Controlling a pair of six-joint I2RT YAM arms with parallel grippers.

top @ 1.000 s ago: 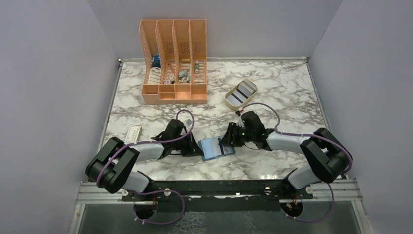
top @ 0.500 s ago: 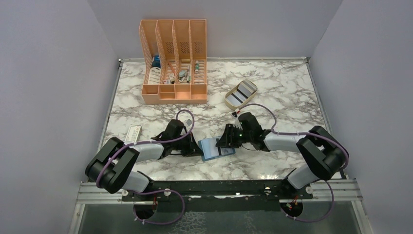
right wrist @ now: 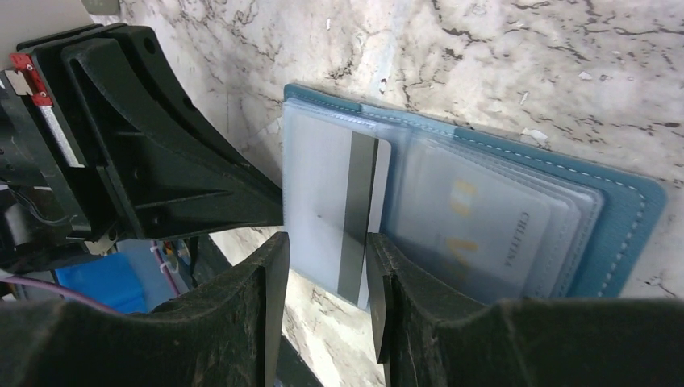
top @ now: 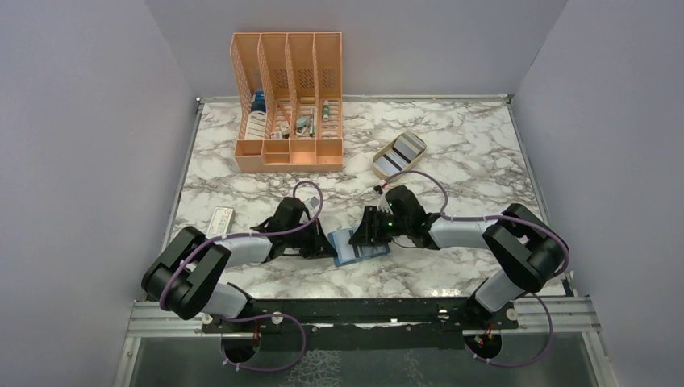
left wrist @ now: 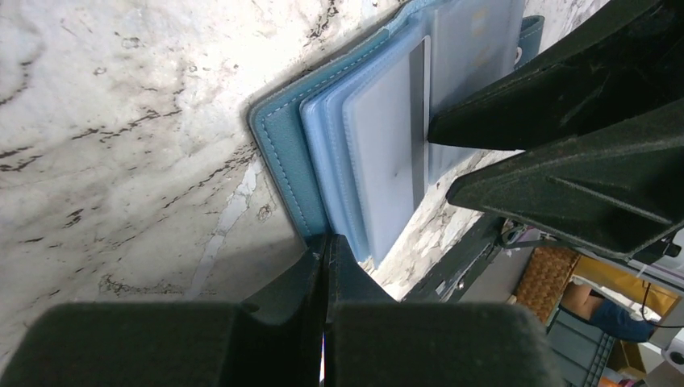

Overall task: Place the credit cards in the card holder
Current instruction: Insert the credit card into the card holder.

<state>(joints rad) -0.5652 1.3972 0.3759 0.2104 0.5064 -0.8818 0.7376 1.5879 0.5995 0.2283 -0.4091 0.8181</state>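
Left fingers (left wrist: 274, 322) pressed together on card holder (left wrist: 278, 153) edge; right fingers (right wrist: 242, 322), half spread, pushing striped grey card (right wrist: 355, 218) by its edge into a sleeve.

The desk (top: 468, 161) is showing white marble with grey veining. At centre frame, the card holder (top: 348, 250) is showing teal-blue with pale stitching and lighter blue-grey sleeves. The card (right wrist: 360, 210) is showing pale with a dark stripe. At upper left, the file rack (top: 289, 153) is showing orange. Right of it, the tray (top: 376, 168) is showing beige.
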